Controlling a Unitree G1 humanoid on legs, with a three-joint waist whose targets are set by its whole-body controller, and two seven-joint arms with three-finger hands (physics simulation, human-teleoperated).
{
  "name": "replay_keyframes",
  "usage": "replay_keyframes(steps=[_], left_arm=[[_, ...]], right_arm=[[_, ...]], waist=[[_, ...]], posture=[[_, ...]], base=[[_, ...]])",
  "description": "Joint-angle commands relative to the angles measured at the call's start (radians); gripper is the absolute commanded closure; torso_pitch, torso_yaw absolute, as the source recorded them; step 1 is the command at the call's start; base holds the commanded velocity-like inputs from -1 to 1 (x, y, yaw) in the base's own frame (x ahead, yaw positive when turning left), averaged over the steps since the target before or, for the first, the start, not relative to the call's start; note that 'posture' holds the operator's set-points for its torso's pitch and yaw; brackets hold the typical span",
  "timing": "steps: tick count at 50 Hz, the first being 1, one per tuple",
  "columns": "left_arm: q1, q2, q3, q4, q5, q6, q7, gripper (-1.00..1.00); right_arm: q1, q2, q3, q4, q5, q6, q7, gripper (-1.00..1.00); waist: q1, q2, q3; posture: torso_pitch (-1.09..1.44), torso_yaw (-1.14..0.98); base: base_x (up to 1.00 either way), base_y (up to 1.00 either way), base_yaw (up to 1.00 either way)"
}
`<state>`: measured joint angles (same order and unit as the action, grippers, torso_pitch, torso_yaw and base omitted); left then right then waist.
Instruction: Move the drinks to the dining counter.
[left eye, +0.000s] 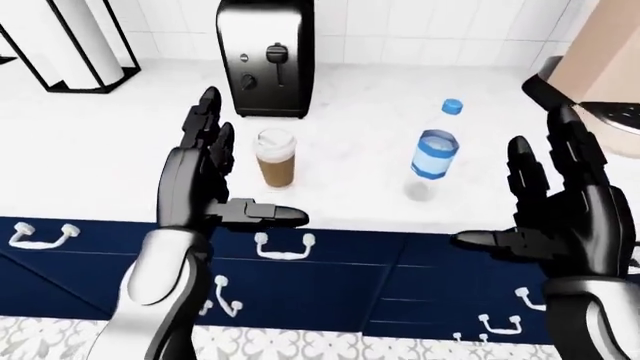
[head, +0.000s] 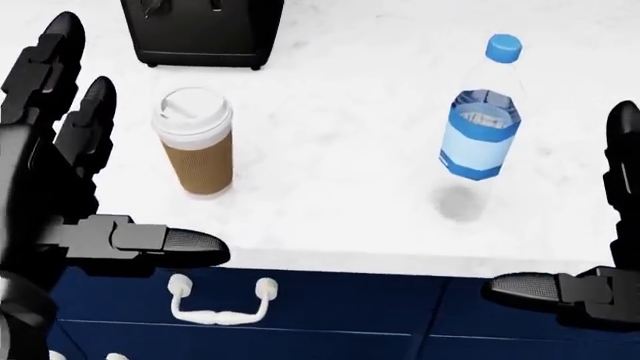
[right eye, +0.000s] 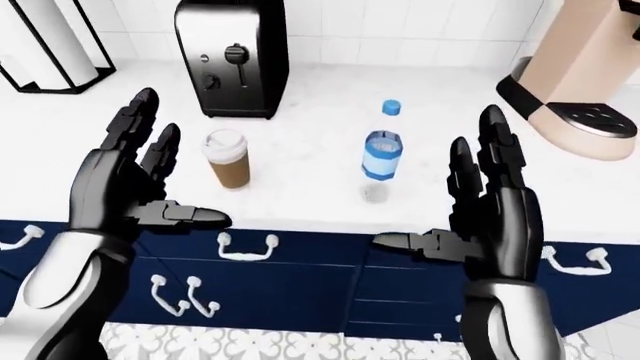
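In the left-eye view I see my left hand (left eye: 205, 184) raised with palm inward, its fingers (left eye: 207, 124) spread straight up and the thumb stuck out sideways; it grips nothing. The cup (left eye: 274, 157) stands upright on the white bench (left eye: 90, 165) just right of that hand, apart from it, below the toaster (left eye: 266, 56). The bottle (left eye: 436, 150) stands further right on the same bench. My right hand (left eye: 560, 225) is equally splayed and holds nothing.

In the head view the cup's lid and the bottle's blue cap show clearly, both upright and well apart. My left thumb lies level near the bench edge, just below the cup, not touching it.

In the right-eye view both hands hang wide open on either side of the two drinks, over the blue drawers (right eye: 290, 270). A coffee machine (right eye: 585, 82) stands at the right.
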<state>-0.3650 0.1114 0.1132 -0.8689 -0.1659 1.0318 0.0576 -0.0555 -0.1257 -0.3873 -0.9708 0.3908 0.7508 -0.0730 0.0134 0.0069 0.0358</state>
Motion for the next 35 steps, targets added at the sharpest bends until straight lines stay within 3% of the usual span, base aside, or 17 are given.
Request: replay_keyframes(steps=[1,3,4,5,7,8,13,14,22,35], left_arm=[[-0.021,0.001,0.005,-0.029,0.003,-0.038,0.003,-1.0],[-0.023,0.002,0.006,-0.036,0.002,-0.031,0.003,-1.0],[-0.026,0.001,0.013,-0.036,-0.001,-0.029,0.004,-1.0],[-0.025,0.002,0.015,-0.035,-0.004,-0.031,0.004,-1.0],[-0.027,0.004,0.018,-0.041,-0.007,-0.026,0.006,-1.0],[-0.028,0.005,0.019,-0.041,-0.009,-0.024,0.006,-1.0],[-0.018,0.006,0.016,-0.035,-0.01,-0.039,0.007,-1.0],[-0.02,0.006,0.018,-0.038,-0.012,-0.035,0.008,-1.0],[-0.041,0.014,0.042,-0.092,-0.041,0.026,0.02,-1.0],[-0.053,0.033,0.069,-0.113,-0.094,0.049,0.046,-1.0]], right_arm=[[-0.017,-0.011,0.001,-0.034,0.0,-0.048,0.007,-1.0],[-0.015,-0.012,0.013,-0.031,-0.018,-0.056,0.009,-1.0],[-0.015,-0.012,0.019,-0.032,-0.027,-0.053,0.01,-1.0],[-0.015,-0.012,0.025,-0.034,-0.035,-0.052,0.012,-1.0],[-0.017,-0.011,0.027,-0.036,-0.042,-0.048,0.016,-1.0],[-0.015,-0.01,0.028,-0.032,-0.046,-0.053,0.02,-1.0],[-0.021,-0.007,0.024,-0.037,-0.052,-0.041,0.021,-1.0],[-0.021,-0.007,0.025,-0.036,-0.053,-0.041,0.022,-1.0],[-0.039,-0.012,0.042,-0.031,-0.075,-0.026,0.029,-1.0],[-0.141,-0.019,0.177,0.142,-0.266,-0.073,0.04,-1.0]], waist=[[0.0,0.022,-0.018],[-0.003,0.051,-0.031],[-0.001,0.021,-0.023],[-0.002,-0.004,-0.032],[0.006,-0.072,-0.02],[0.008,-0.046,-0.009],[-0.002,0.001,-0.011],[-0.011,-0.01,-0.016],[-0.009,-0.021,-0.029],[-0.01,-0.018,-0.028]], posture=[[0.0,0.0],[0.0,0.0],[0.0,0.0],[0.0,0.0],[0.0,0.0],[0.0,0.0],[0.0,0.0],[0.0,0.0],[0.0,0.0],[0.0,0.0]], base=[[0.0,-0.57,0.0],[0.0,-0.37,0.0],[0.0,0.0,0.0],[0.0,0.0,0.0],[0.0,0.0,0.0],[0.0,0.0,0.0],[0.0,0.0,0.0],[0.0,0.0,0.0],[0.0,0.0,0.0],[0.0,0.0,0.0]])
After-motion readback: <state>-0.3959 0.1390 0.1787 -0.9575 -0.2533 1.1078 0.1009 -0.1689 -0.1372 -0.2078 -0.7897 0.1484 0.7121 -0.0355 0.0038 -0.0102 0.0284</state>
